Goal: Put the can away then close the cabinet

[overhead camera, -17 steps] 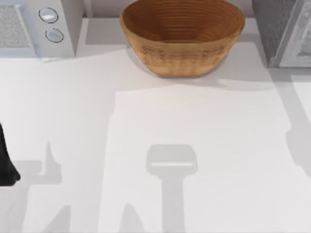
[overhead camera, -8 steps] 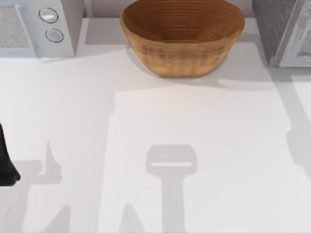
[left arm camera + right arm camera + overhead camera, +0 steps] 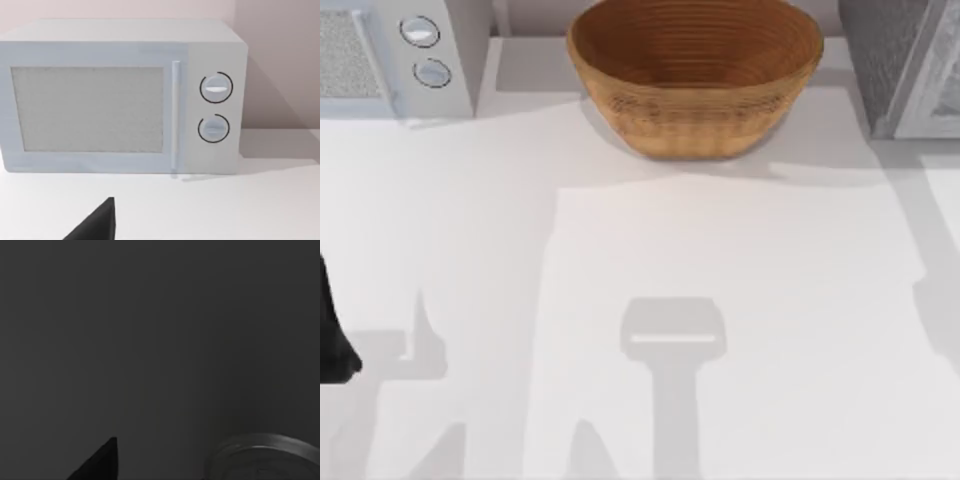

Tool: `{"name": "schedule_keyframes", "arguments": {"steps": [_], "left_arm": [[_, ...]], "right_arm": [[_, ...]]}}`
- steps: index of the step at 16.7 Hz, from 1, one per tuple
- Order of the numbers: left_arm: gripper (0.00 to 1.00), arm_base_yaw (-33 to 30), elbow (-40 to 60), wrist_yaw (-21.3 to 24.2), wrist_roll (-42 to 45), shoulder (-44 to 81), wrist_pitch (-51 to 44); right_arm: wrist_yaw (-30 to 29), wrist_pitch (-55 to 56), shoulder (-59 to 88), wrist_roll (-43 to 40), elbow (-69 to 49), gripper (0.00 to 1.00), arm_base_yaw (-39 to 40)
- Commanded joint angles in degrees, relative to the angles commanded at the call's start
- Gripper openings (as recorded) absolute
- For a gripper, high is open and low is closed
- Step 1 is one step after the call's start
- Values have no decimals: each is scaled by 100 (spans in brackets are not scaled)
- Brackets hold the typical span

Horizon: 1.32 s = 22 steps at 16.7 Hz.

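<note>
Sitting at table's back, woven bowl (image 3: 695, 75) seemingly empty.

We are at a rendered kitchen counter (image 3: 720, 300): a white microwave (image 3: 120, 95), a woven bowl (image 3: 695, 75), a grey cabinet (image 3: 905, 65).

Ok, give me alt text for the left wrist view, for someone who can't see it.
A white microwave stands on the white table against a pale wall, door shut, with a vertical handle and two round dials at one side. A black tip of the left gripper juts in at the edge.
</note>
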<state>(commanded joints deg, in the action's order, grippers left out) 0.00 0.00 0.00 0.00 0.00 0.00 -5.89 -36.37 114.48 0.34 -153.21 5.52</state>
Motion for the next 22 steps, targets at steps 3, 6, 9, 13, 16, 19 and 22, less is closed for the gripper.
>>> {"name": "schedule_keyframes", "arguments": {"steps": [3, 6, 9, 13, 16, 19, 22], "left_arm": [[100, 0, 0, 0, 0, 0, 0], [100, 0, 0, 0, 0, 0, 0], [100, 0, 0, 0, 0, 0, 0], [100, 0, 0, 0, 0, 0, 0], [100, 0, 0, 0, 0, 0, 0], [100, 0, 0, 0, 0, 0, 0], [100, 0, 0, 0, 0, 0, 0]], "right_arm": [[158, 432, -984, -95, 1036, 100, -35], [338, 981, -2400, -193, 2617, 100, -90], [502, 1569, -4022, -270, 4703, 100, -159], [653, 2323, -6293, -312, 8049, 100, -272], [705, 2807, -7900, -291, 10486, 100, -358], [705, 3178, -9308, -233, 12493, 100, -435], [668, 3433, -10407, -153, 13962, 100, -495]]}}
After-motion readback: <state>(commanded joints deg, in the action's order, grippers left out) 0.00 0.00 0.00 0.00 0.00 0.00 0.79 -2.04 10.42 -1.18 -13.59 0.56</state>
